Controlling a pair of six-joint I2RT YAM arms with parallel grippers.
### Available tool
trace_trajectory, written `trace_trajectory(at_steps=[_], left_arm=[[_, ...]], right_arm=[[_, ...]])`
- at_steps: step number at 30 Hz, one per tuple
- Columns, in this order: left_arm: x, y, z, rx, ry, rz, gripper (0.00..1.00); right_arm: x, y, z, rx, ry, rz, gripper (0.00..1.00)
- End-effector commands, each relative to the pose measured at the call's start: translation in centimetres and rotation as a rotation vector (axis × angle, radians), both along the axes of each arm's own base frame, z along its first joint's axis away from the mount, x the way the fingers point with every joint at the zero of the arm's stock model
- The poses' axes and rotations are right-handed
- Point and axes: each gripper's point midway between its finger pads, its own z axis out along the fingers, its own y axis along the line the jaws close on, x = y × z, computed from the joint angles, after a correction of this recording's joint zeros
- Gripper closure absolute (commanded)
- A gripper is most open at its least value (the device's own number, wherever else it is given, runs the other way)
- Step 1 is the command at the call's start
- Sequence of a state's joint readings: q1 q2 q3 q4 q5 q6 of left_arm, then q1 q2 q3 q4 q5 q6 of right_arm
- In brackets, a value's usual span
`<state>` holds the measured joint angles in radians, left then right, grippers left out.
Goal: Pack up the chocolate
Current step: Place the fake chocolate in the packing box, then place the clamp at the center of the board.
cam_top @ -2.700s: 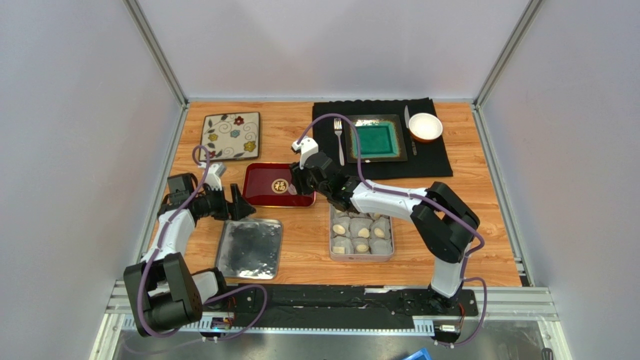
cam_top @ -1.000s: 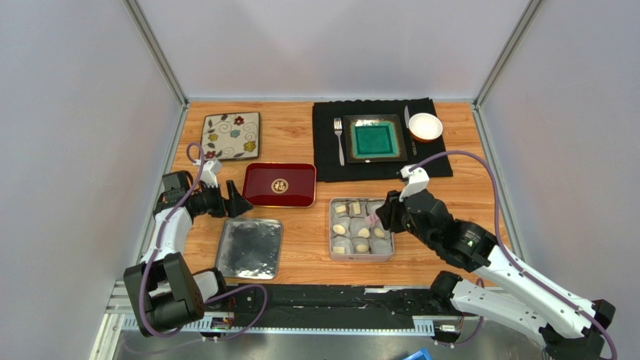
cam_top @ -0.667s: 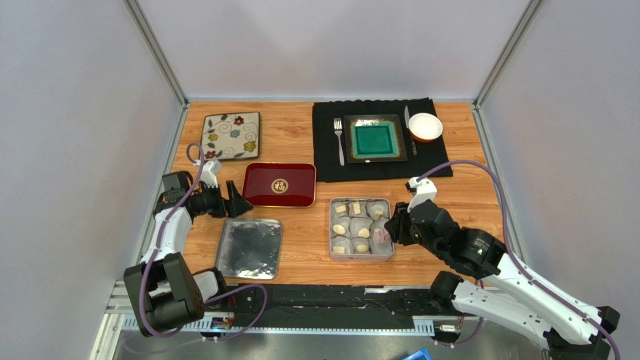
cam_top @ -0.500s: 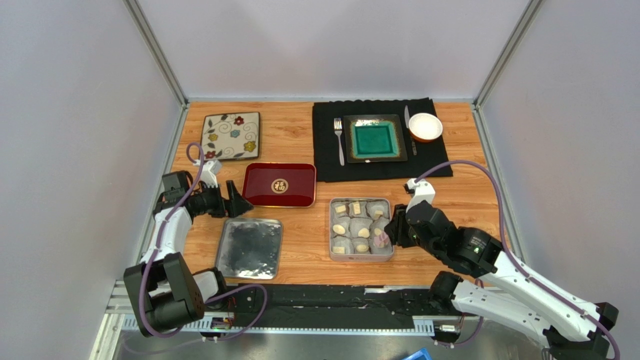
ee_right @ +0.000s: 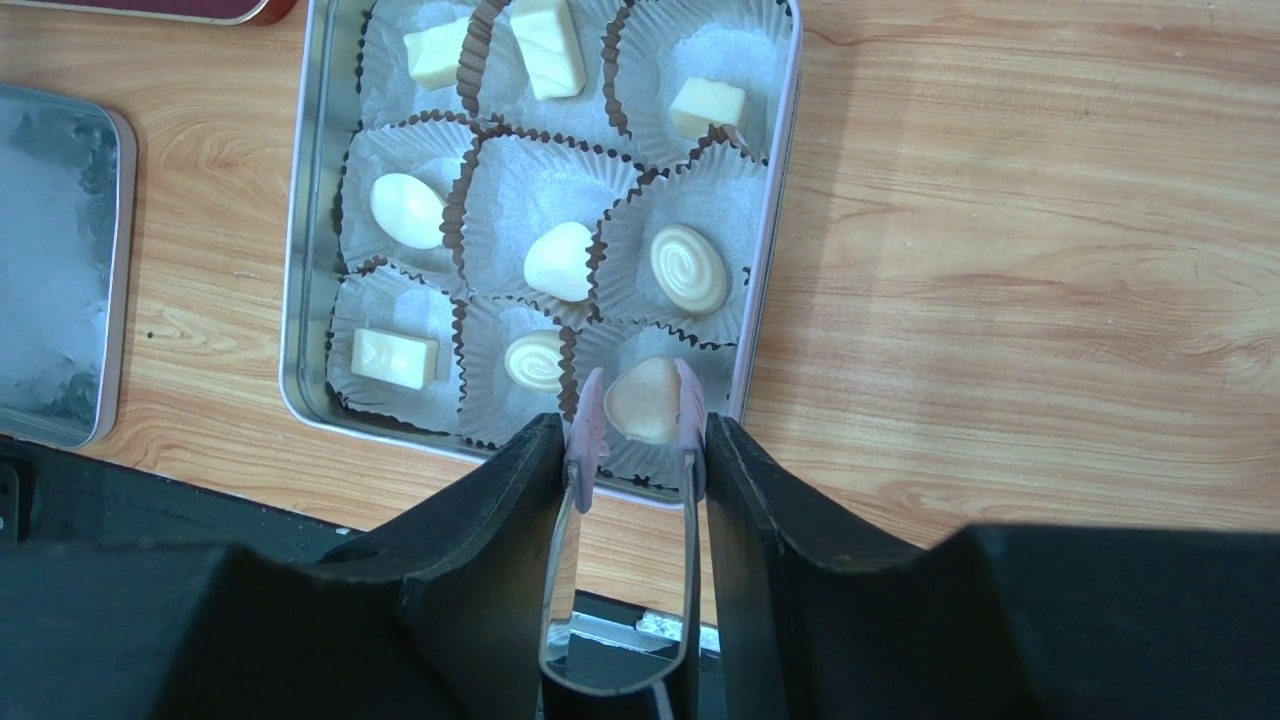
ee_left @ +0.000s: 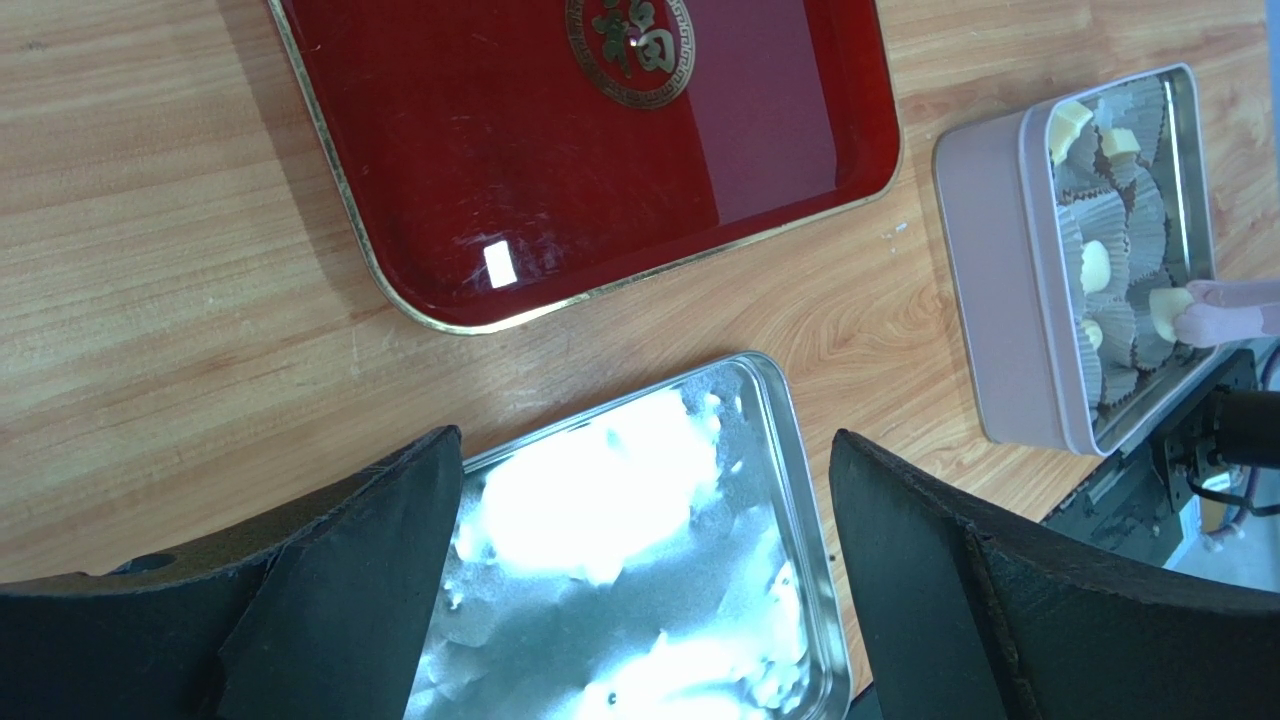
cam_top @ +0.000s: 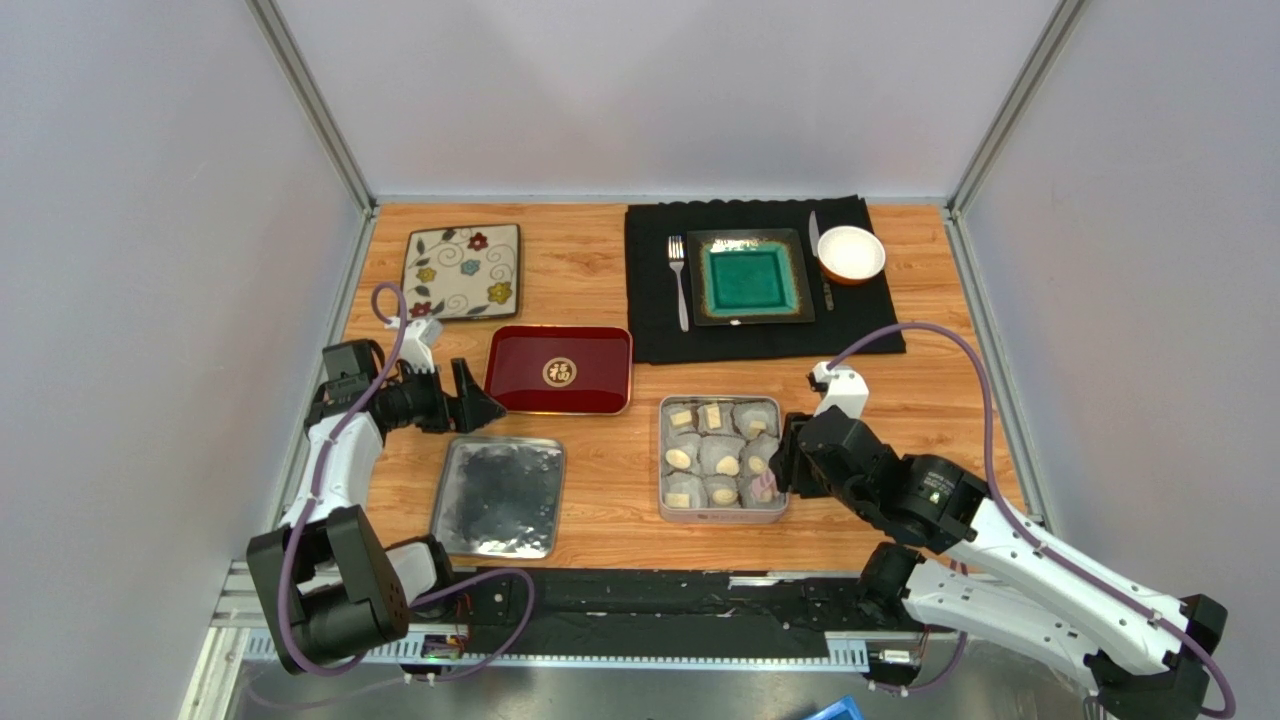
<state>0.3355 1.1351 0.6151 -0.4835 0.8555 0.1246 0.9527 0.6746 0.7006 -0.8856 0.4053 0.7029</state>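
Bare wood on the table (cam_top: 609, 465) runs as a strip between the lid (cam_top: 499, 495) and the tin (cam_top: 663, 483), and again at the far edge between the floral plate (cam_top: 460, 272) and the black mat (cam_top: 879, 323). The right gripper (ee_right: 631, 450) and its tongs (ee_right: 589, 428) block the tin's near right corner. The left gripper (cam_top: 484, 408), spread wide, fills the left edge beside the red tray (cam_top: 519, 383).

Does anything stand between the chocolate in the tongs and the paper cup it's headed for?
Nothing visible. The round beige chocolate, between the tips of the pink-tipped metal tongs in the right gripper, is at the white paper cup in the corner of the silver tin.
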Motion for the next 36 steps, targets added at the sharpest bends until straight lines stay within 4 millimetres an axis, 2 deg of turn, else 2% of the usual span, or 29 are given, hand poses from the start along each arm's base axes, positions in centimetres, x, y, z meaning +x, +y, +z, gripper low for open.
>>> trace_trajectory(at_steps=[1, 8, 14, 17, 18, 19, 21, 22, 23, 24, 25, 26, 27, 29, 30, 36], left_arm=[[0.9, 0.3, 2.0, 0.012, -0.072, -0.01, 0.01], [0.9, 0.4, 2.2, 0.023, -0.081, -0.01, 0.01], [0.9, 0.3, 2.3, 0.019, -0.08, -0.012, 0.01], [0.9, 0.3, 2.5, 0.016, -0.082, -0.011, 0.01], [1.0, 0.3, 2.5, 0.015, -0.082, -0.01, 0.01], [0.9, 0.2, 2.5, 0.012, -0.081, -0.012, 0.01], [0.9, 0.2, 2.6, 0.011, -0.086, -0.014, 0.01], [0.9, 0.1, 2.6, 0.01, -0.085, -0.015, 0.01], [0.8, 0.1, 2.6, 0.01, -0.086, -0.016, 0.01], [0.8, 0.1, 2.6, 0.007, -0.087, -0.019, 0.01], [0.7, 0.0, 2.6, 0.004, -0.085, -0.019, 0.01], [0.6, -0.1, 2.7, -0.003, -0.085, -0.023, 0.01], [0.5, -0.2, 2.8, -0.007, -0.088, -0.026, 0.01], [0.5, -0.3, 2.7, -0.006, -0.091, -0.029, 0.01], [0.4, -0.2, 2.8, -0.003, -0.095, -0.027, 0.01], [0.3, -0.1, 3.1, 0.018, -0.114, -0.032, 0.01]], right_arm=[[0.9, 0.1, 1.9, 0.036, -0.058, -0.034, 0.58], [1.1, -0.4, 2.3, 0.038, -0.076, -0.057, 0.57], [2.4, -3.7, 5.9, 0.059, -0.215, -0.221, 0.75], [2.9, -5.2, 6.7, 0.05, -0.261, -0.304, 0.89], [3.0, -5.9, 6.5, 0.025, -0.253, -0.334, 1.0], [3.3, -6.2, 6.7, 0.002, -0.241, -0.353, 1.0], [3.7, -7.1, 6.3, -0.036, -0.196, -0.392, 1.0], [3.5, -6.4, 5.7, -0.018, -0.133, -0.369, 1.0], [3.8, -6.3, 4.8, -0.035, -0.072, -0.379, 1.0], [4.2, -7.6, 3.9, -0.044, -0.016, -0.442, 1.0], [3.9, -6.9, 2.7, -0.032, 0.066, -0.405, 1.0], [4.1, -7.0, 1.4, -0.052, 0.127, -0.41, 1.0], [4.8, -7.6, 0.9, -0.048, 0.152, -0.439, 1.0], [5.7, -7.0, -0.5, -0.058, 0.21, -0.399, 1.0], [6.4, -7.3, -0.6, -0.049, 0.227, -0.417, 1.0], [9.5, -6.2, -3.2, -0.087, 0.372, -0.358, 1.0]])
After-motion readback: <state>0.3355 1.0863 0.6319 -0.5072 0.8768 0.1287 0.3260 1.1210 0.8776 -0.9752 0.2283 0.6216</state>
